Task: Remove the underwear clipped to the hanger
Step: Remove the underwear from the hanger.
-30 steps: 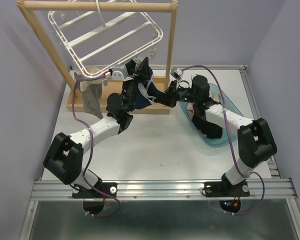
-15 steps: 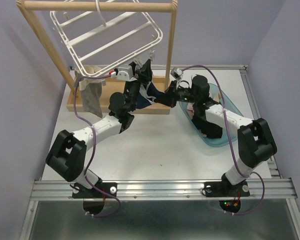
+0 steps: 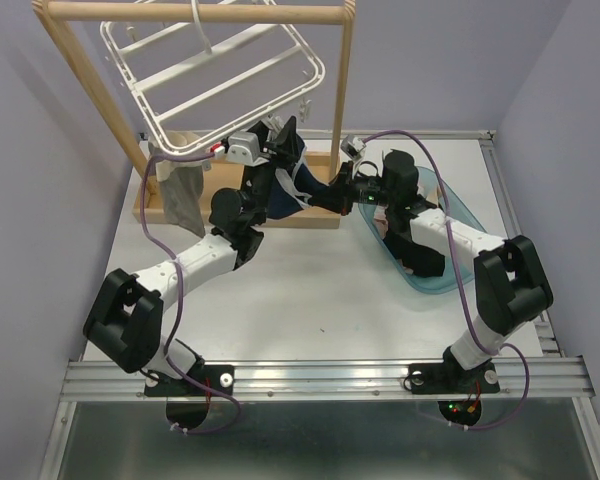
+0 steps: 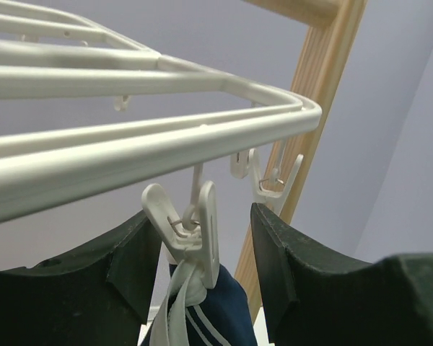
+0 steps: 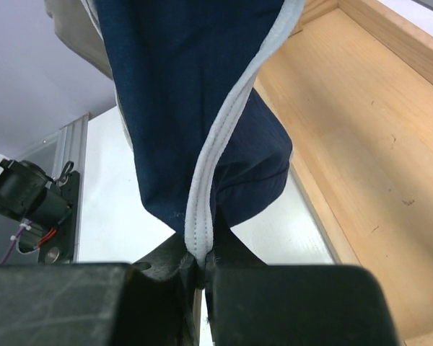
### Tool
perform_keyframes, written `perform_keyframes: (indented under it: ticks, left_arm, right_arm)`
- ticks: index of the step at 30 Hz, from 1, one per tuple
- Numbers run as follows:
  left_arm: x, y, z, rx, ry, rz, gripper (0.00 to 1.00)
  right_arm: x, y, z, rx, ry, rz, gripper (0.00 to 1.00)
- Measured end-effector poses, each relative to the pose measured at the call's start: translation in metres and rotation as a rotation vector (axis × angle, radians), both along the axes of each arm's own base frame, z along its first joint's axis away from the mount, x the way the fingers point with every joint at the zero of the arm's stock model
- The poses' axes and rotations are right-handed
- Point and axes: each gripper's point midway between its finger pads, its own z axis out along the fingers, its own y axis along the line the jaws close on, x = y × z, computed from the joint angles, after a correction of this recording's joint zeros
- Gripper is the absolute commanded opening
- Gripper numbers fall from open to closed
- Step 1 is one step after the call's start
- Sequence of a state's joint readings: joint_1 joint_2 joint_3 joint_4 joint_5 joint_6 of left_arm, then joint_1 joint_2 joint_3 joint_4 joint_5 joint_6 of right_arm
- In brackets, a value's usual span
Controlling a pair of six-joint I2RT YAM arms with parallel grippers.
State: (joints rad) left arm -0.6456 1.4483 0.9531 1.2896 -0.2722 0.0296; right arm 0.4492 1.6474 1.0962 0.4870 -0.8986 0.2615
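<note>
Right, from overhead: the white hanger point(image 3: 220, 75) hangs tilted from the wooden rail stand point(image 3: 195, 12) at the far left of the table point(image 3: 310, 300). A grey-olive garment point(image 3: 183, 190) dangles from the hanger's near left corner. The left gripper point(image 3: 280, 140) reaches up under the near right corner, and the right gripper point(image 3: 325, 190) comes in low from the right and meets the navy underwear point(image 3: 298, 190) hanging between the two arms. A teal tub point(image 3: 458, 225) sits on the table's right side, partly covered by the right arm. Over to the left wrist camera: the claw is released. Its dark fingers point(image 4: 130, 259) stand spread on either side of a white clip point(image 4: 195, 227) that dangles from the hanger's rim, and whether a finger touches the clip I cannot tell. That clip bites the navy cloth and its white trim, so the piece is not yet free. The stand's wooden post point(image 4: 317, 94) rises just behind. Now the right wrist camera: this claw is clenched tight on the bottom edge of the navy underwear, right on the white trim point(image 5: 216, 158). The cloth runs taut upward from the pinch, with the stand's wooden base point(image 5: 361, 144) alongside it.
</note>
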Motion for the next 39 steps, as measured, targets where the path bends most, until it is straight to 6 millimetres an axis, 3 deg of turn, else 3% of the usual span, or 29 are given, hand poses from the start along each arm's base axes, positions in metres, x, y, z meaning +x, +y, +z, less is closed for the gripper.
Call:
perform_keyframes:
  ticks: [6, 14, 18, 27, 29, 32, 33, 34, 36, 39]
  left_arm:
    - [-0.011, 0.009, 0.014, -0.009, -0.034, 0.010, 0.62]
    - [-0.011, 0.009, 0.014, 0.004, -0.037, 0.018, 0.56]
    - [-0.011, 0.009, 0.015, 0.011, -0.040, 0.020, 0.48]
    - [-0.011, 0.009, 0.015, 0.014, -0.043, 0.022, 0.08]
    - [-0.011, 0.010, 0.015, 0.013, -0.043, 0.023, 0.08]
    - [-0.013, 0.010, 0.017, 0.012, -0.045, 0.022, 0.33]
    - [-0.013, 0.011, 0.018, 0.010, -0.047, 0.022, 0.44]
    - [-0.014, 0.012, 0.020, 0.005, -0.049, 0.021, 0.65]
    - [-0.018, 0.014, 0.023, -0.014, -0.051, 0.014, 0.81]
    - [-0.025, 0.023, 0.023, -0.038, -0.047, 0.022, 0.86]
  right_arm:
    - [0.002, 0.001, -0.006, -0.006, 0.013, 0.000, 0.01]
    - [0.002, 0.001, -0.008, -0.008, 0.016, 0.000, 0.01]
    - [0.002, 0.001, -0.008, -0.008, 0.016, 0.000, 0.00]
    - [0.002, 0.001, -0.008, -0.008, 0.016, 0.000, 0.01]
    - [0.002, 0.001, -0.008, -0.008, 0.016, 0.000, 0.00]
    - [0.002, 0.001, -0.008, -0.008, 0.016, 0.000, 0.00]
    - [0.002, 0.001, -0.008, -0.008, 0.015, 0.000, 0.00]
    - [0.002, 0.001, -0.008, -0.008, 0.015, 0.000, 0.00]
    - [0.002, 0.001, -0.008, -0.009, 0.010, 0.000, 0.00]
    - [0.003, 0.001, -0.009, -0.014, 0.001, 0.000, 0.00]
